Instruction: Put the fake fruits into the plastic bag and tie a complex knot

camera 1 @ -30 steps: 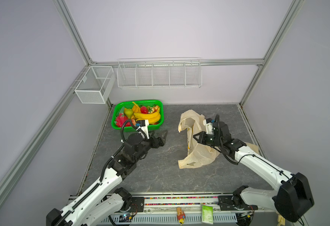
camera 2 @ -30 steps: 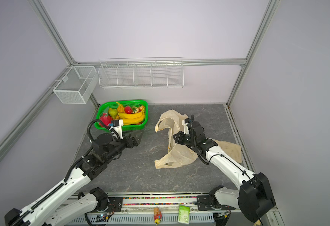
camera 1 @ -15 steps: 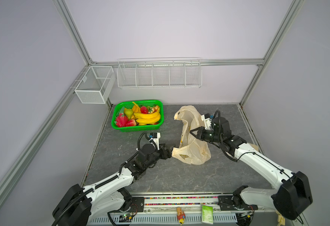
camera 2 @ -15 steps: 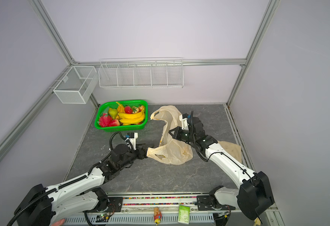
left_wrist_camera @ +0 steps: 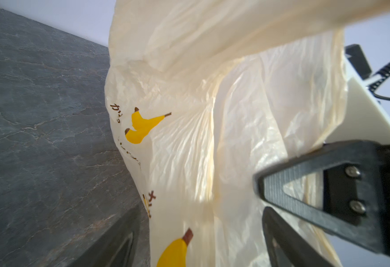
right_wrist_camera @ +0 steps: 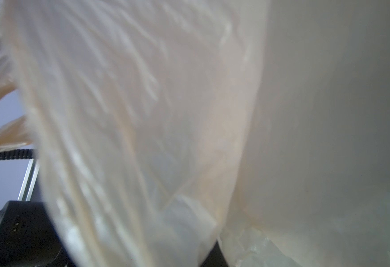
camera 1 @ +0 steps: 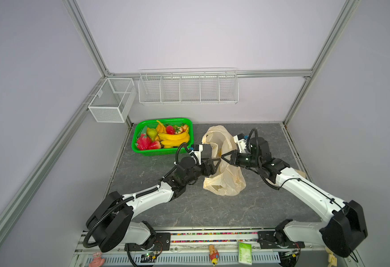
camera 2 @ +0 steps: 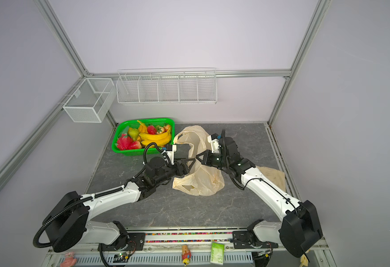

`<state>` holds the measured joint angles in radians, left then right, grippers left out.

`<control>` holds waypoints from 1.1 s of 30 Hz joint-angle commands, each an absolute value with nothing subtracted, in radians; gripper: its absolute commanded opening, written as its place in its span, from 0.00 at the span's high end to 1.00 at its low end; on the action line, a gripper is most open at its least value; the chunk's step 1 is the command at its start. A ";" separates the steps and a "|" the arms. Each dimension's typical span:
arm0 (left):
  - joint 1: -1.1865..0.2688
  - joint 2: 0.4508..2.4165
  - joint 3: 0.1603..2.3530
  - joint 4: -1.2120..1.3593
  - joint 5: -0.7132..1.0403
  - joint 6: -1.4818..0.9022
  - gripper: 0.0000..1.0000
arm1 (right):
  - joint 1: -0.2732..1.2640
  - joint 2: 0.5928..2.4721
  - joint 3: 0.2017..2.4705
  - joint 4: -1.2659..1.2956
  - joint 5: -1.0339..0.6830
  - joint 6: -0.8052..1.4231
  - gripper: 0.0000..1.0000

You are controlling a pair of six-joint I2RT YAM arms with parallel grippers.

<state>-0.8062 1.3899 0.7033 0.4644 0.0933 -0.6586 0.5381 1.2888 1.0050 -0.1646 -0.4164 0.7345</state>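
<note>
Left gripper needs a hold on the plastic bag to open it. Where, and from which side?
I'd grip the plastic bag's raised left wall, just below the rim, coming level from the left: the right gripper pinches the opposite side up, so the film hangs upright.

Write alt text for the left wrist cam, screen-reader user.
A translucent cream plastic bag printed with yellow bananas and dark lettering fills most of the view, hanging between the spread fingers of the open left gripper. The black right gripper, shut, grips the bag's edge; dark grey marbled table lies behind.
</note>
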 commanded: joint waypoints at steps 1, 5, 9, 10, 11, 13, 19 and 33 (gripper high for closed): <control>-0.811 1.431 0.753 0.409 0.011 -0.624 0.28 | 0.545 1.278 1.067 -0.282 -0.402 0.640 0.94; -0.810 1.488 0.813 0.332 -0.066 -0.594 0.56 | 0.545 1.285 1.191 -0.544 -0.332 0.441 0.94; -0.799 1.393 0.763 0.241 -0.154 -0.605 0.89 | 0.545 1.271 1.386 -0.931 0.139 0.229 0.94; -0.796 1.353 0.731 0.230 -0.175 -0.611 0.94 | 0.545 1.266 1.413 -1.016 0.331 0.208 0.94; -0.793 1.313 0.699 0.220 -0.196 -0.615 0.97 | 0.542 1.259 1.441 -1.057 0.471 0.195 0.94; -0.783 1.262 0.651 0.192 -0.230 -0.636 0.99 | 0.535 1.240 1.468 -1.070 0.608 0.170 0.94; -0.764 1.261 0.580 0.224 -0.148 -0.622 0.96 | 0.523 1.194 1.475 -0.911 0.468 0.137 0.94; -0.913 1.213 0.627 0.348 -0.251 -0.101 0.28 | 0.512 1.300 1.390 -0.850 -0.165 0.259 0.94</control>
<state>-0.8932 1.2331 0.5945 0.3088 -0.1673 -0.2714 0.5182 1.2873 1.4082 -0.8612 -0.0307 0.2199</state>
